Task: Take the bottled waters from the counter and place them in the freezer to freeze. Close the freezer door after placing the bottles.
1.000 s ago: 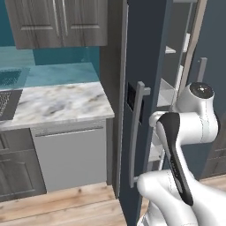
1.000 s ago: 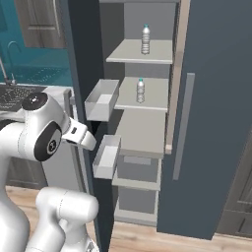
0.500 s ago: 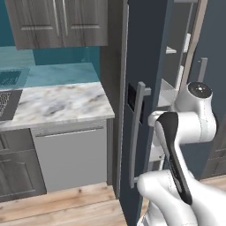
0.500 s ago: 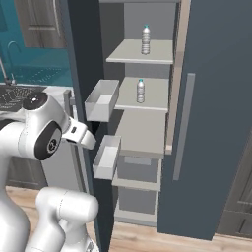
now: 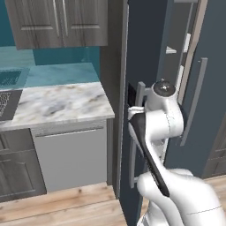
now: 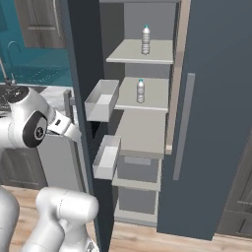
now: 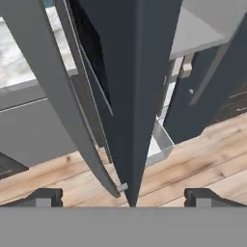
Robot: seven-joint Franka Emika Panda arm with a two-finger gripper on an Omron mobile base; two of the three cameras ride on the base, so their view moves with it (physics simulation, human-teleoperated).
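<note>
The gripper (image 7: 124, 197) is spread wide, holding nothing, with the edge of the freezer door (image 7: 140, 96) straight ahead between its fingertips (the door stands ajar). Beyond that door, inside the freezer (image 6: 147, 133), one bottled water (image 6: 145, 39) stands on the top shelf and the other (image 6: 141, 91) on the shelf below. The door's white bins (image 6: 102, 101) look empty. The counter (image 5: 57, 103) lies left of the door.

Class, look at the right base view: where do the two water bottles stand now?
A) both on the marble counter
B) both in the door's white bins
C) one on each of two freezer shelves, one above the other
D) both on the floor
C: one bottle stands on the upper shelf, the other bottle on the shelf below, inside the open freezer.
</note>
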